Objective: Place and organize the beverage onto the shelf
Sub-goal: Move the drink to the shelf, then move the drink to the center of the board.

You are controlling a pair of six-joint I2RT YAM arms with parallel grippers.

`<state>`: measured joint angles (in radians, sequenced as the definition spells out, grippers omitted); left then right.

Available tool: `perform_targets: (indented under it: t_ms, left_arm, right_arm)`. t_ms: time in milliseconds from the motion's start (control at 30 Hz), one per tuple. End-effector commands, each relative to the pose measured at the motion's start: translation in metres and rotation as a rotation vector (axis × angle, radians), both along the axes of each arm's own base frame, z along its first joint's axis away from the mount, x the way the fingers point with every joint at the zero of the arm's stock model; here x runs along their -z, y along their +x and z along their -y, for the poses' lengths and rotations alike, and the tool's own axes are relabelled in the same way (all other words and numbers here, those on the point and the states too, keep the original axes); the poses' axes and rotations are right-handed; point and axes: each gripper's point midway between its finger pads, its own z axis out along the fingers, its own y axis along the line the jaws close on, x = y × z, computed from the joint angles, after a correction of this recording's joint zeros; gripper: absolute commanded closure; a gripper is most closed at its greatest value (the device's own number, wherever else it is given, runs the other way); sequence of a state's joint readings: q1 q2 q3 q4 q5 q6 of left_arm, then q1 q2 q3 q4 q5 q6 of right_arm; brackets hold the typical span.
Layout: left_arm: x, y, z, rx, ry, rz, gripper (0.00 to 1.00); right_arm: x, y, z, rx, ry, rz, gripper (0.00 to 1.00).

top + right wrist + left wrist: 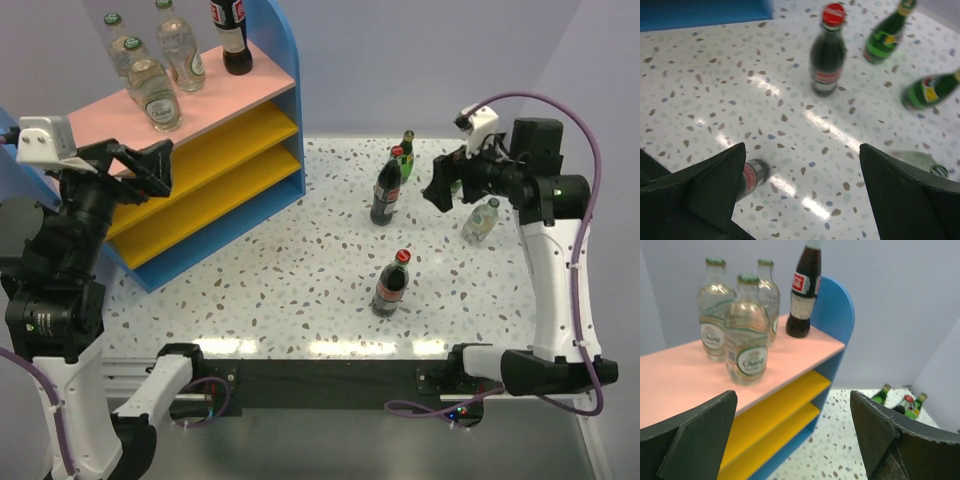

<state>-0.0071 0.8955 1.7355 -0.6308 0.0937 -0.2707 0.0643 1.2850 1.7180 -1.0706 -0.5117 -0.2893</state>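
Observation:
The shelf point(215, 150) stands at the back left. Its pink top board point(675, 382) carries three clear green-capped bottles point(746, 347) and one cola bottle point(802, 295). My left gripper point(160, 168) hovers open beside the shelf's front, nothing between its fingers. On the table stand two cola bottles point(389, 286) point(386, 190) and a green glass bottle point(407, 148); a clear bottle point(481, 221) stands there too. My right gripper point(438, 190) hangs open above the table near these. In the right wrist view a cola bottle point(827, 55) and two green bottles point(887, 35) point(930, 90) lie ahead.
The shelf's two yellow lower boards point(780, 405) hold nothing. Terrazzo tabletop point(280, 270) stretches between shelf and bottles. A cola bottle point(752, 176) sits just by the right gripper's left finger in its wrist view.

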Motion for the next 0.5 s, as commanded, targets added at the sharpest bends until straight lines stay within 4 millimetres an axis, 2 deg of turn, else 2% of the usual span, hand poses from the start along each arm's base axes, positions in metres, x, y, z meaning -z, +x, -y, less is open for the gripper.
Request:
perform_targets:
  t_ms: [0, 33, 67, 100, 167, 200, 267, 467]
  left_arm:
    - [0.026, 0.0, 0.027, 0.155, -0.039, -0.051, 0.0]
    - [0.03, -0.008, 0.031, 0.178, -0.045, -0.047, 0.0]
    - [0.036, -0.009, 0.034, 0.196, -0.053, -0.056, 0.0]
    - [0.053, -0.005, 0.04, 0.229, -0.058, -0.087, 0.0]
    - [0.063, -0.012, 0.045, 0.256, -0.078, -0.092, 0.0]
    - [0.076, -0.009, 0.048, 0.272, -0.081, -0.122, 0.0]
    - [0.09, -0.007, 0.05, 0.288, -0.087, -0.144, 0.0]
    - [0.12, -0.011, 0.061, 0.352, -0.112, -0.185, 0.0]
  right_arm:
    - [0.001, 0.005, 0.066, 0.304, -0.102, 0.007, 0.01]
    - [0.005, 0.006, 0.076, 0.347, -0.105, -0.006, 0.01]
    - [0.009, 0.006, 0.094, 0.42, -0.098, -0.027, 0.01]
    - [0.017, 0.006, 0.104, 0.458, -0.104, -0.052, 0.01]
    - [0.028, 0.007, 0.123, 0.529, -0.111, -0.084, 0.01]
    - [0.039, 0.01, 0.129, 0.547, -0.112, -0.119, 0.01]
    - [0.051, 0.014, 0.142, 0.584, -0.106, -0.161, 0.01]
    - [0.086, 0.043, 0.159, 0.598, -0.116, -0.276, 0.03]
